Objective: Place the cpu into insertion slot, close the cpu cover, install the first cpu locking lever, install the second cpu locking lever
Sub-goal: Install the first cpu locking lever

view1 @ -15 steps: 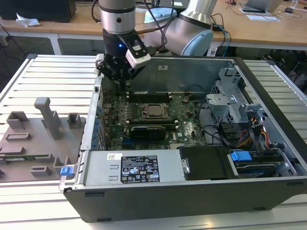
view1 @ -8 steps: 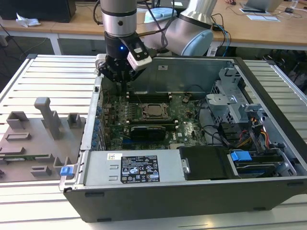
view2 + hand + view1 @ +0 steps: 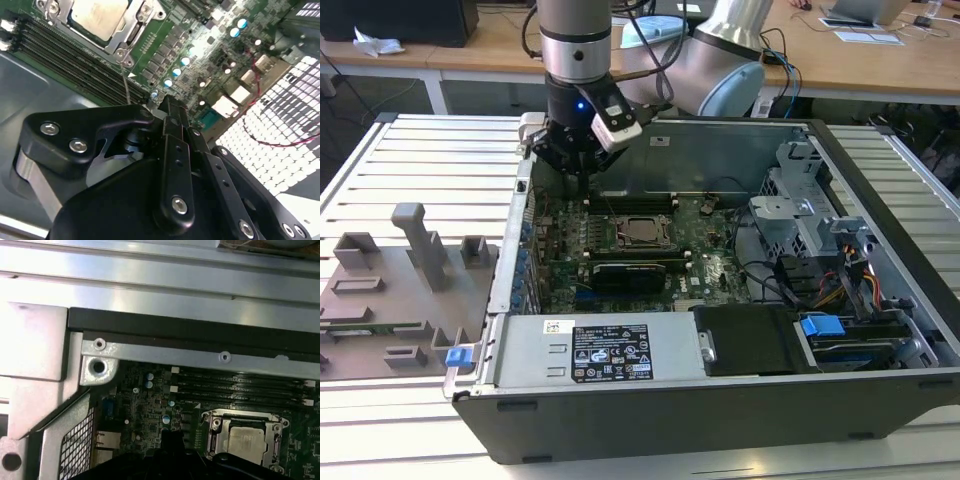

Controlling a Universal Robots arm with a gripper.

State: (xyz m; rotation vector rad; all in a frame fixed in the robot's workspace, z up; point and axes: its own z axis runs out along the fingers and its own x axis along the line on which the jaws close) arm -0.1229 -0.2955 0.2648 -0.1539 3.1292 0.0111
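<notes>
You have the dull silver square cpu (image 3: 97,15) seated under the thin silver frame cpu cover (image 3: 134,31), while the black gripper (image 3: 167,102) hangs with jaws closed on nothing and a thin wire lever (image 3: 125,82) looks unlatched.

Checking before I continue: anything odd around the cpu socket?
A thin locking lever juts away from the cpu cover, seemingly unlatched rather than lying along it. The cpu sits flat in the cover's window.

Cpu (image 3: 97,17): dull silver-grey square chip, seated flat in the insertion slot (image 3: 623,235) on the green board (image 3: 150,412). In both wrist views we note the cpu cover (image 3: 240,416), a thin silver frame, lying flat around the chip, whose metal top shows through the window.
</notes>
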